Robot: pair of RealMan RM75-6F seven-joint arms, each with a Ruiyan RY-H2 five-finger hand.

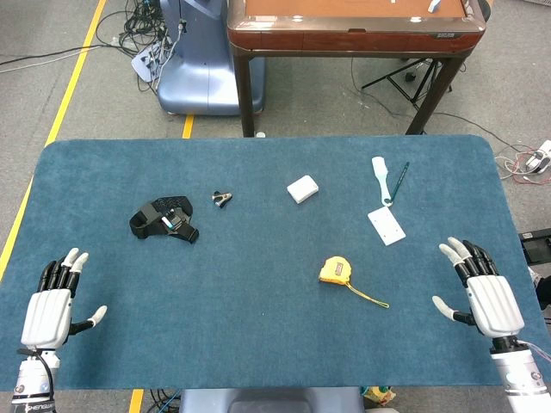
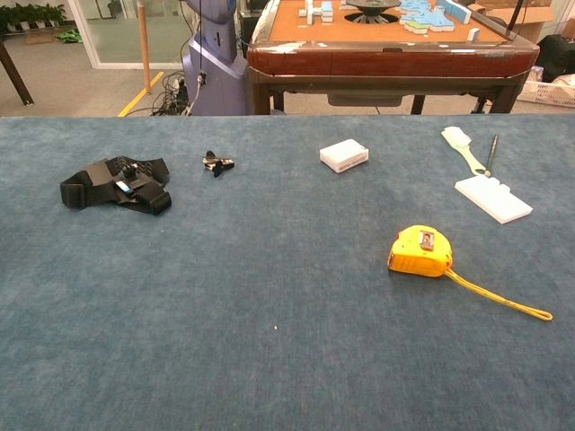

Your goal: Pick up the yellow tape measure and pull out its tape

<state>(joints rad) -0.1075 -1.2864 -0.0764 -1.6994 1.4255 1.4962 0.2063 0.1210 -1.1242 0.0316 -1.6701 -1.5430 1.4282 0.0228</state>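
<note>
The yellow tape measure (image 1: 335, 272) (image 2: 420, 251) lies on the blue table right of centre, with its wrist cord trailing toward the front right. My left hand (image 1: 53, 303) hovers open at the front left edge, far from the tape measure. At the front right edge my right hand (image 1: 483, 292) is open, fingers spread, well to the right of the cord's end. Neither hand shows in the chest view.
A black strap bundle (image 1: 164, 220) (image 2: 117, 185) lies at the left, a small black clip (image 1: 222, 199) (image 2: 216, 163) beside it. A white box (image 1: 302, 188) (image 2: 344, 154), a white brush (image 1: 380, 178) (image 2: 463, 146), a pen (image 1: 399, 181) and a white plate (image 1: 386, 226) (image 2: 492, 197) sit further back. A wooden table (image 1: 353, 34) stands behind.
</note>
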